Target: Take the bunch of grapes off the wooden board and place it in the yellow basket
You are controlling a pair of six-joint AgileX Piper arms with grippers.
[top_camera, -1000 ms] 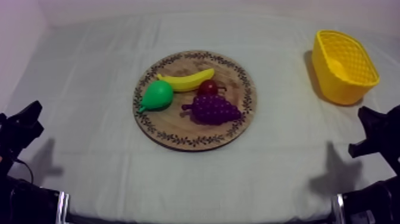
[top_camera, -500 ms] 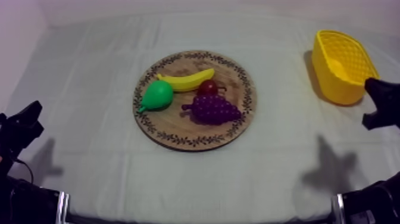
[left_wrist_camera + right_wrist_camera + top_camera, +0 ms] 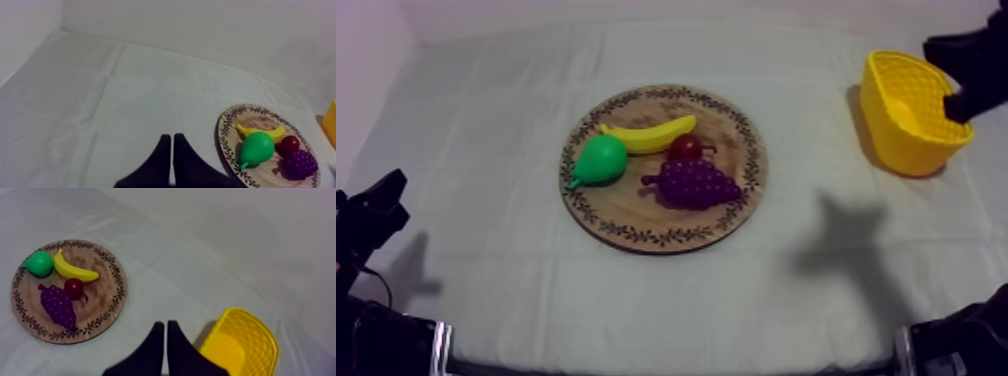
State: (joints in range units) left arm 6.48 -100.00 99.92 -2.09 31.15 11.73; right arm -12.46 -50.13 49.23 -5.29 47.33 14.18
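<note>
Yellow basket (image 3: 911, 115): right rim partly covered by the black right arm (image 3: 976, 60) in the top view, and cut to a sliver by the frame edge in the left wrist view. Small red fruit (image 3: 685, 148) is partly masked by the bunch of grapes (image 3: 696, 184). The bunch lies on the wooden board (image 3: 736, 130), touching the small red fruit, near the pear (image 3: 601, 160) and banana (image 3: 648, 135), well apart from both pairs of fingers. Right gripper (image 3: 163, 324): fingers pressed together in a narrow wedge, holding nothing; basket just to their right, board farther off to their left. Right arm enters at upper right, over the basket. Left gripper (image 3: 171, 136): fingers likewise closed and empty, over bare tabletop (image 3: 100, 100), board ahead to their right.
</note>
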